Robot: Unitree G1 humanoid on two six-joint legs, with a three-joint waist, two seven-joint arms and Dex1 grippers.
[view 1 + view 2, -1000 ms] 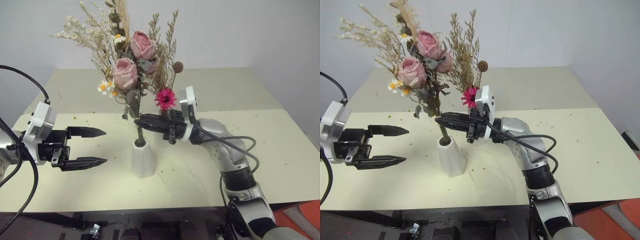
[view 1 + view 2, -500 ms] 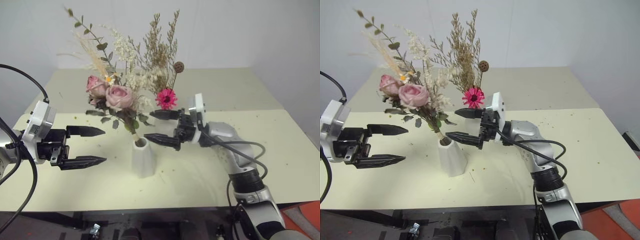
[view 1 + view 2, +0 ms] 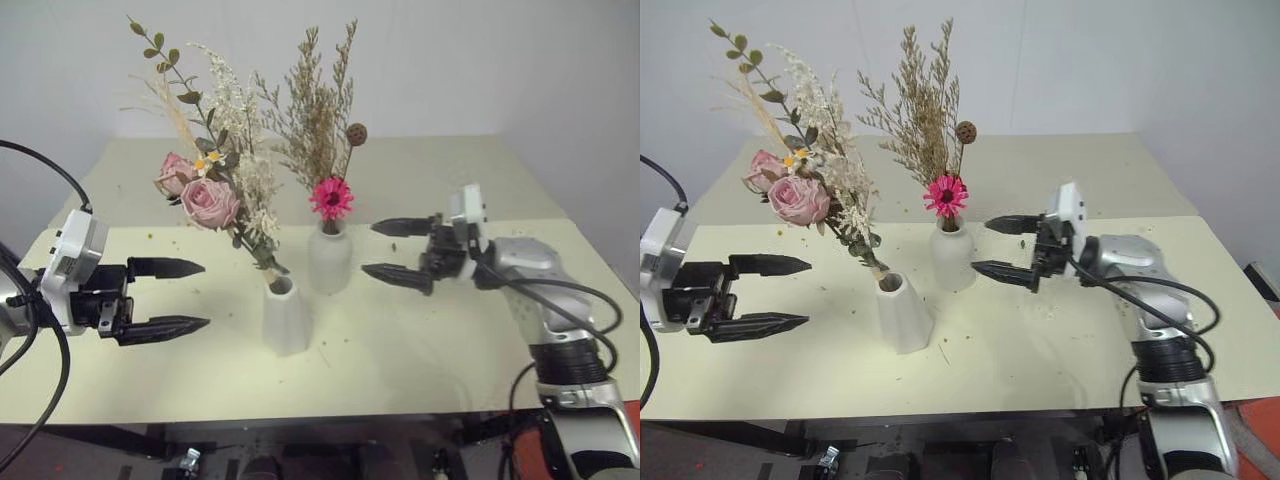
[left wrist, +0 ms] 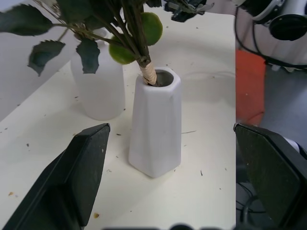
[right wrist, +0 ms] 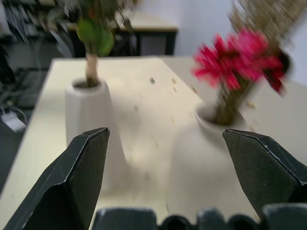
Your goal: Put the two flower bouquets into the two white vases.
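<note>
With both bouquets seated: rose bouquet [image 3: 215, 190] leaning in cone vase [image 3: 285, 315]; right end effector [image 3: 400, 251] and left end effector [image 3: 165, 296] released, flanking cone vase.

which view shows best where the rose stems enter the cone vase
The left wrist view: the cone vase sits close, its mouth open to view with the bound rose bouquet stems inside. The eye views show it smaller; the right wrist view shows it from the side.
</note>
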